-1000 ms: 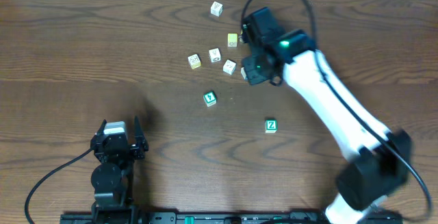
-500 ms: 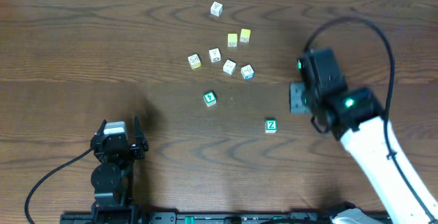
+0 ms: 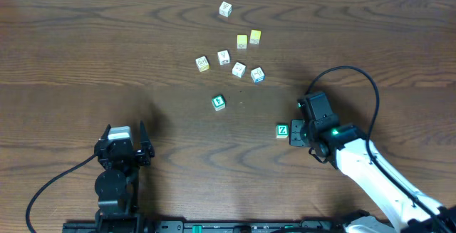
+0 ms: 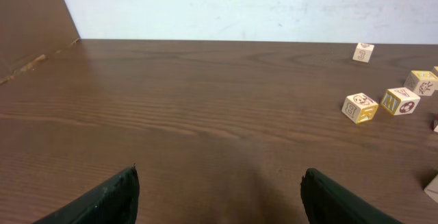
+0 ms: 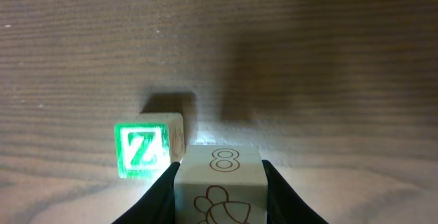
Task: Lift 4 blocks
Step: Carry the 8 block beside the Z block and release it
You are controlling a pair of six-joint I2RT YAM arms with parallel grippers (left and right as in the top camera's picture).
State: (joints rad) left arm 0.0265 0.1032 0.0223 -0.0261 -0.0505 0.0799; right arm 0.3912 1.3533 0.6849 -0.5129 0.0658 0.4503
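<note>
Nearest, left gripper [image 3: 125, 129] parked, jaws wide, empty; further out, right gripper [image 5: 219, 191] clamped on white 8 block [image 5: 222, 162], just beside green Z block [image 5: 142, 152] resting on table [image 3: 71, 48]; beyond, second green block [image 3: 219, 102] and blue-printed block [image 3: 258, 75] untouched; seemingly one of four in hand, three left.

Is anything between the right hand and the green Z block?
Only what it carries: the right hand is shut on a white block marked 8, which sits close beside the Z block.
</note>
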